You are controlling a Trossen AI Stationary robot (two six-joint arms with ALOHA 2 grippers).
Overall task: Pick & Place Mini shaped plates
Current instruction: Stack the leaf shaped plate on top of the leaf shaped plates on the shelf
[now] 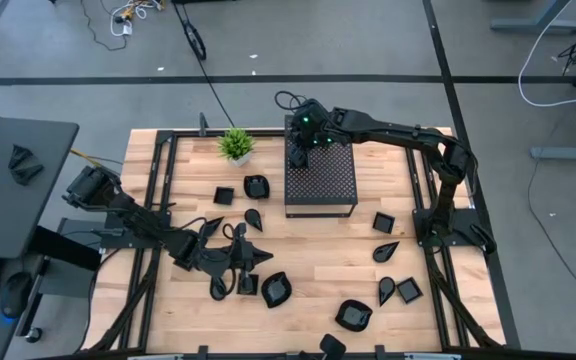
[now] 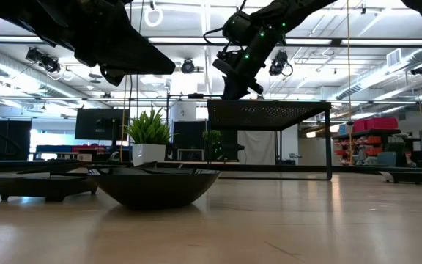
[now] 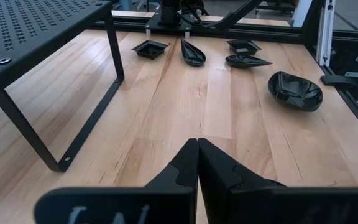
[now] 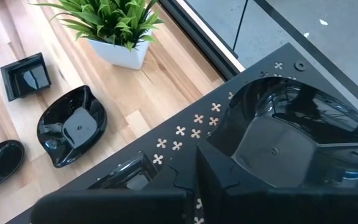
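A glossy black dish [image 4: 291, 137] lies on the perforated box [image 1: 320, 178] at its far left corner, under the right gripper [image 1: 308, 128], whose fingers are shut on the dish's rim and hold it. The right arm reaches in long from the right edge, elbow bent, wrist tipped down. The other mini shaped plates [image 1: 276, 289] lie scattered on the tabletop [image 1: 308, 250] (several near the plant [image 1: 236, 145]). The left gripper [image 1: 236, 257] hangs low over the near-left cluster, fingers pressed together, empty.
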